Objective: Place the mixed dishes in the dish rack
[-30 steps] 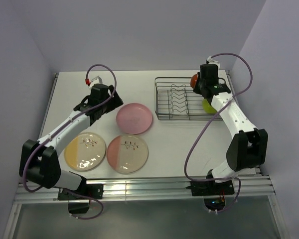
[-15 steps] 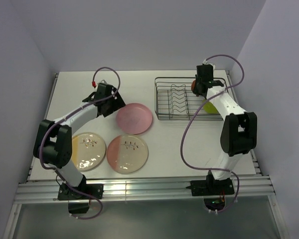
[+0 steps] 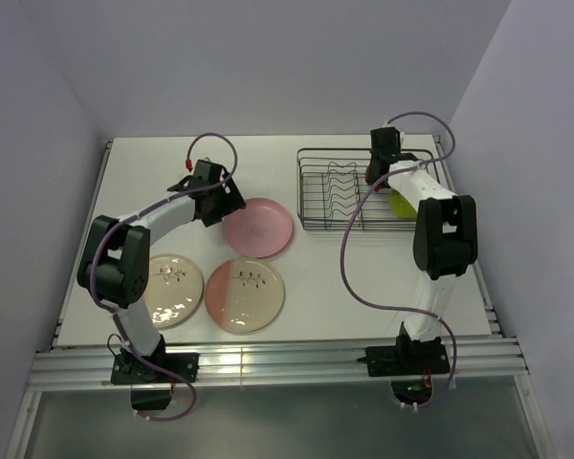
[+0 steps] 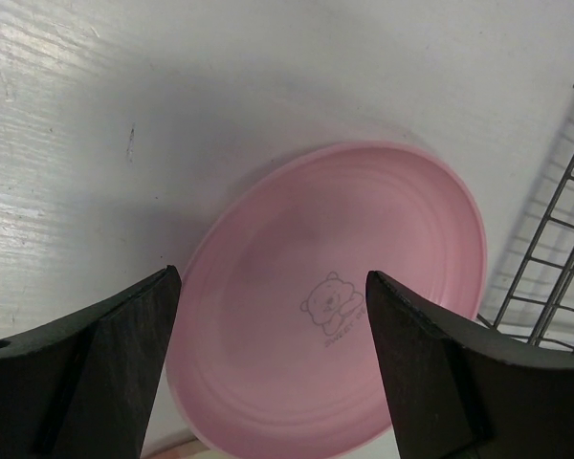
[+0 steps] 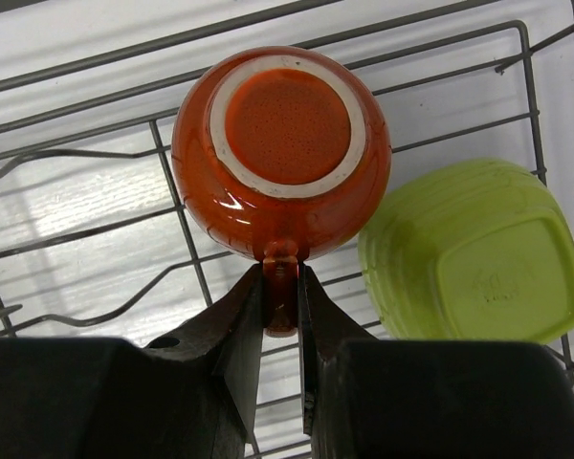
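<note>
Left gripper [image 4: 268, 316] wide open, holding nothing, hovering at pink plate [image 4: 335, 296]. Plate lies flat on table [image 3: 344, 277], left of rack [image 3: 340, 191]. Right gripper [image 5: 280, 287] pinched narrow on handle of red cup [image 5: 280, 143]. Cup is bottom-up at rack's right end. Green bowl [image 5: 469, 249] bottom-up in rack, just beside cup. Two two-tone plates [image 3: 244, 295] flat on table, nearer arms.

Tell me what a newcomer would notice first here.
The small orange-red cup, pinched by its handle in the right gripper, is held over the dark wire dish rack with its base facing the wrist camera, beside a lime-green squarish bowl lying base-up. Left of the rack, the left gripper hovers open over a pink round plate on the white table.
</note>
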Controlling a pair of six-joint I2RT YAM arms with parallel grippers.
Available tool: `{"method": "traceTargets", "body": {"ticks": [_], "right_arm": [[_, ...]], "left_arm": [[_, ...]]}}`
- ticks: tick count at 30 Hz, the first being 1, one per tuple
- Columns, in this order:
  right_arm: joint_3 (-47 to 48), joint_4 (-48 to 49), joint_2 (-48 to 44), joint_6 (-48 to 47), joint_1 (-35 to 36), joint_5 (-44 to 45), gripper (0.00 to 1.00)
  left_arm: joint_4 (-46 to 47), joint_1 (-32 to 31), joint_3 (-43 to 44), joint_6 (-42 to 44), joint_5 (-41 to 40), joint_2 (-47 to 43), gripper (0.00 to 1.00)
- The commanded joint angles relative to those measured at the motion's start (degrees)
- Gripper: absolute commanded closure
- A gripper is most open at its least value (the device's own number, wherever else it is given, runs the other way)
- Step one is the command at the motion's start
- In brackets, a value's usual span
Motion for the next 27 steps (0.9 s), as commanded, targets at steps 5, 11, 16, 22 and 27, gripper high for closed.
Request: {"method": "traceTargets", "body": {"ticks": [5,11,16,22,27], "right_arm": [[5.5,-1.0,1.9,-0.8,-0.5,6.2,1.0],[8.6,-9.3,4.1,-0.3,-0.4,7.2,1.0],[9.4,-12.0,4.9,0.5,-0.4,6.9,0.99],[9.1,-13.1,5.7,1.1,-0.3,4.7,0.82],[9.7,-14.0,6.6,1.5,-0.3,4.4,0.74]], "left_arm": [[1.5,0.1,2.7,1.6,1.5,1.2,0.15],[1.6,0.3,2.6,2.0,1.7,2.1,0.16],[0.8,0.5,3.5,2.4,2.1,3.2,0.16],[0.3,0.5,3.2,2.6,1.5,3.0,0.15],[0.2,0.5,2.2,2.9,0.4,2.3,0.15]]}}
